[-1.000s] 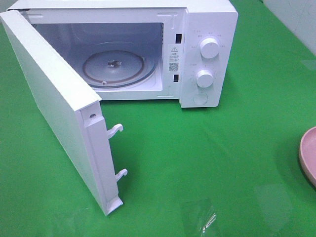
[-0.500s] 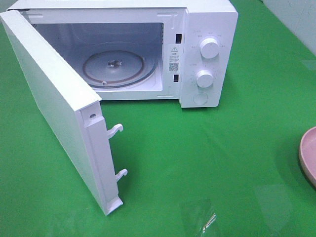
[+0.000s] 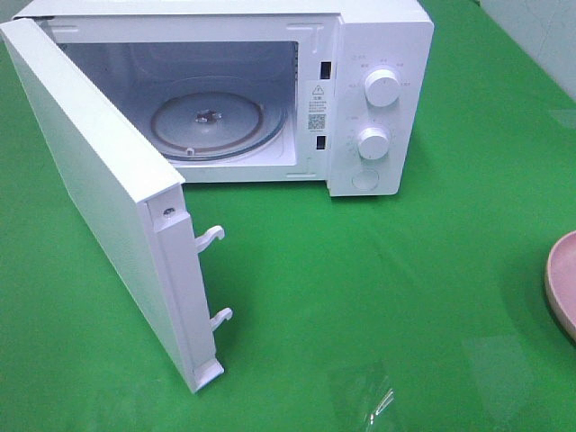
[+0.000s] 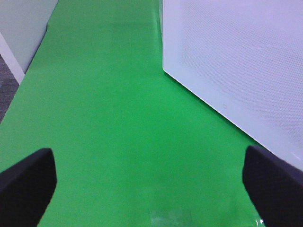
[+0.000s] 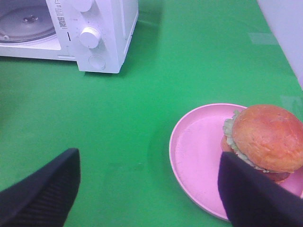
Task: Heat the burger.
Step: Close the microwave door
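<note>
Nothing moved; both pincers [image 4: 150,189] [image 5: 149,189] spread wide, empty, right hovering beside burger [image 5: 265,139] on plate [image 5: 199,156].

One microwave [image 3: 360,54] stands at the far edge of the green table [image 3: 378,297], with one door [image 3: 90,180] swung open. On that door's free edge: two latch hooks [image 3: 209,236]. Inside the cavity: one glass turntable [image 3: 207,121]. On the control panel: two round knobs [image 3: 382,90], one above the other, and one round button [image 3: 364,180] beneath them. One warning sticker [image 3: 317,103] on the frame beside the cavity.

One pink plate [image 5: 199,156] sits at the table's right edge. One burger [image 5: 265,139] rests on it.

Two grippers counted: one left gripper [image 4: 151,189], one right gripper [image 5: 147,189], each showing two dark fingers.
</note>
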### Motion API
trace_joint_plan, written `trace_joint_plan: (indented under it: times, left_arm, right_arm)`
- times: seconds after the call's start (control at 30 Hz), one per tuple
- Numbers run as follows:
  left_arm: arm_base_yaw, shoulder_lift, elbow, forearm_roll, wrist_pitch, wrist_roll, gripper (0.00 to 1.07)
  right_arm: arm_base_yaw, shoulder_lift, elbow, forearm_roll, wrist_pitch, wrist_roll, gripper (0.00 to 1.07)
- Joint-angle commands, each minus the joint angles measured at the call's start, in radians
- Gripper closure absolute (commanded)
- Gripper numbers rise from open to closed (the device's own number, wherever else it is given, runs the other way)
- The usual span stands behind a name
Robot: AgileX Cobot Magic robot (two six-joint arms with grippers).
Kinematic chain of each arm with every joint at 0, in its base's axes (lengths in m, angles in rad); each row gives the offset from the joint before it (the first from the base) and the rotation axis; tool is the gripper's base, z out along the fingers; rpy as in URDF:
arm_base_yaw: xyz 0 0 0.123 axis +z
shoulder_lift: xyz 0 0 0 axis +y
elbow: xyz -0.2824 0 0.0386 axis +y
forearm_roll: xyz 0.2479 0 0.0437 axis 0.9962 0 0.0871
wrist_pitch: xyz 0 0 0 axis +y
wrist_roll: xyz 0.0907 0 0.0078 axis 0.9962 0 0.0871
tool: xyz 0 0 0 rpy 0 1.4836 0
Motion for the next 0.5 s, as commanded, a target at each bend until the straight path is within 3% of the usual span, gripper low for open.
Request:
trace_joint_plan:
  times: [0.03, 0.5]
  left_arm:
    - [-0.004, -0.007, 0.003, -0.002, 0.002, -0.002, 0.07]
    - [-0.004, -0.007, 0.003, -0.002, 0.002, -0.002, 0.07]
  right_arm:
    - [-0.004, -0.029, 0.003, 0.000, -0.013, -0.007, 0.31]
    - [-0.004, -0.029, 0.003, 0.000, -0.013, -0.007, 0.31]
